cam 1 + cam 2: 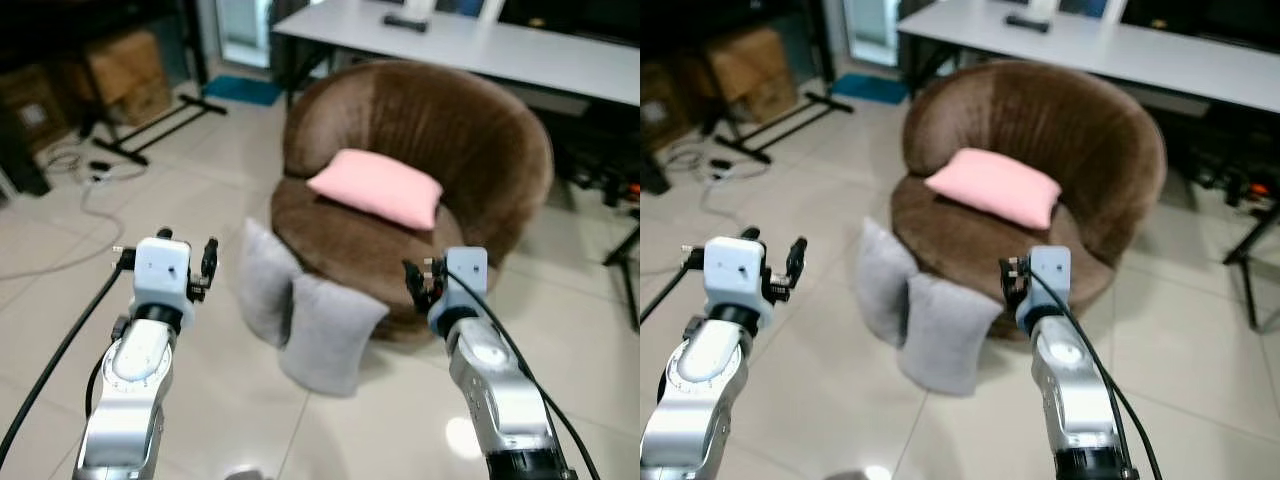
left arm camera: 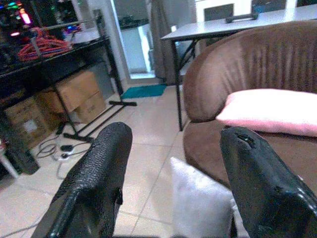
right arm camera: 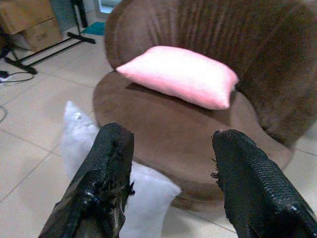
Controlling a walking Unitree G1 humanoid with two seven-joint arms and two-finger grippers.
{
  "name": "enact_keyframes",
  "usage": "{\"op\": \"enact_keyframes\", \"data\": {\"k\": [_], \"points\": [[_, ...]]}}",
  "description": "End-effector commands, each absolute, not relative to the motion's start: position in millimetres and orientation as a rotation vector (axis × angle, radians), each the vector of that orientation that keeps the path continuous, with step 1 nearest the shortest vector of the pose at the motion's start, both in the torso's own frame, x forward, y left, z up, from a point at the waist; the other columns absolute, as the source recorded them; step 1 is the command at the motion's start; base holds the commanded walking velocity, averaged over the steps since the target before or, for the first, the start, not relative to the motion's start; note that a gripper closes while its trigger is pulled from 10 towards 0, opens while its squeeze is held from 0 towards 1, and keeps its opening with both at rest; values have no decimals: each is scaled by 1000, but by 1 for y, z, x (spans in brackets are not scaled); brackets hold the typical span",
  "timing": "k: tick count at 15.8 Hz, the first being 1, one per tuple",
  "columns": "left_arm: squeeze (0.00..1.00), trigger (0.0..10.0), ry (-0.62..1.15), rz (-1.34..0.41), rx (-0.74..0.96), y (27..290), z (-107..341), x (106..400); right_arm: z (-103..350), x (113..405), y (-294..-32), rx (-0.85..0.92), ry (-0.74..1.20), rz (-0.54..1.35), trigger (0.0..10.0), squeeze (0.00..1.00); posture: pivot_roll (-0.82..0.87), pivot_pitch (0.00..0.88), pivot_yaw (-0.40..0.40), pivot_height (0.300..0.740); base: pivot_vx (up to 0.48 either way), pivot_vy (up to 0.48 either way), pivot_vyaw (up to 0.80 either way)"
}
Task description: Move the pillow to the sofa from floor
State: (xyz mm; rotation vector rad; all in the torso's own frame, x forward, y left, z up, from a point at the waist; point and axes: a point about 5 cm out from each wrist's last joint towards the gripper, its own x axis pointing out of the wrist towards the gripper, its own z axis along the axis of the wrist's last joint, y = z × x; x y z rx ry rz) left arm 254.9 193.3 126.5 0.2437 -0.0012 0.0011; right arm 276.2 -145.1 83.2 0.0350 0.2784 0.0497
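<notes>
Floor: tiled, two grey pillows (image 1: pixel 305 315) leaning on brown sofa (image 1: pixel 420 180), between the arms.
Nearer: right gripper (image 3: pixel 171 183), jaws apart.
Left gripper (image 2: pixel 171 186): jaws apart.

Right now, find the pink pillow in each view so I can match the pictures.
Left eye: pink pillow lies on the brown sofa seat, upper middle.
Right eye: pink pillow on the same seat, a little right of centre.
Left wrist: pink pillow at the right edge, above the right finger.
Right wrist: pink pillow at centre, beyond both fingers.
Shared landmark: the brown sofa.
</notes>
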Motion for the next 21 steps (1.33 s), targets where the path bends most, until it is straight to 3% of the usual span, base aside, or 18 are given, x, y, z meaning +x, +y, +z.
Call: {"op": "enact_keyframes", "data": {"k": [1, 21], "points": [[0, 10000, -8, -21, 242, 190, 127, 255, 86, 278, -147, 34, 267, 50, 10000, 0, 121, 0, -43, 740, 304, 0, 0], [0, 10000, -4, -57, 266, 186, 124, 254, 87, 283, -151, 12, 262, 50, 10000, 0, 123, 0, -52, 740, 310, 0, 0]]}}
